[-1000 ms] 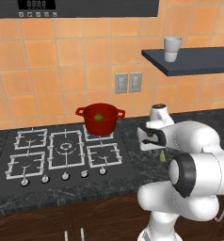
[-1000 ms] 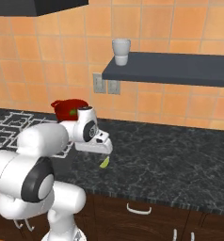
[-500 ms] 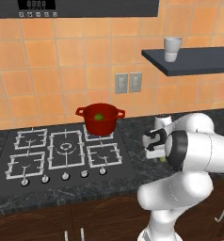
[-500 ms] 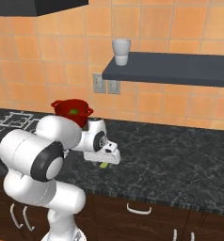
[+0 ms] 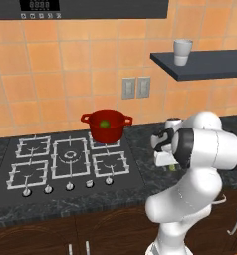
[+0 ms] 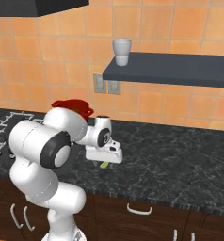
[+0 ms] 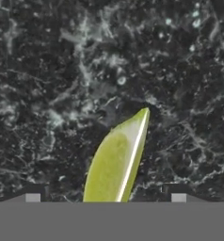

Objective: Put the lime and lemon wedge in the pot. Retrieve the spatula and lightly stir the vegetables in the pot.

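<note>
The lemon wedge (image 7: 116,164) lies on the dark speckled counter, pale yellowish-green, pointing away from the hand. My gripper (image 7: 106,198) is open, one fingertip on each side of the wedge and neither touching it. From the base, the gripper (image 5: 165,158) hangs low over the counter right of the stove, with the wedge (image 5: 173,168) peeking out beneath it; from the other side the wedge (image 6: 104,164) shows under the hand (image 6: 103,156). The red pot (image 5: 106,125) stands on the back right burner with the round green lime (image 5: 104,123) inside. The spatula is out of view.
A gas stove (image 5: 69,160) with knobs along its front takes up the counter's left part. A pale grey cup (image 5: 182,52) stands on a dark wall shelf (image 6: 180,68) above the counter. Wall outlets (image 5: 135,87) sit behind the pot. My own arm hides most of the pot (image 6: 71,104) in the right base view.
The arm has folded forward and the hand has dropped closer to the counter, straight over the lemon wedge. The wedge, the pot and the lime have stayed in place.
</note>
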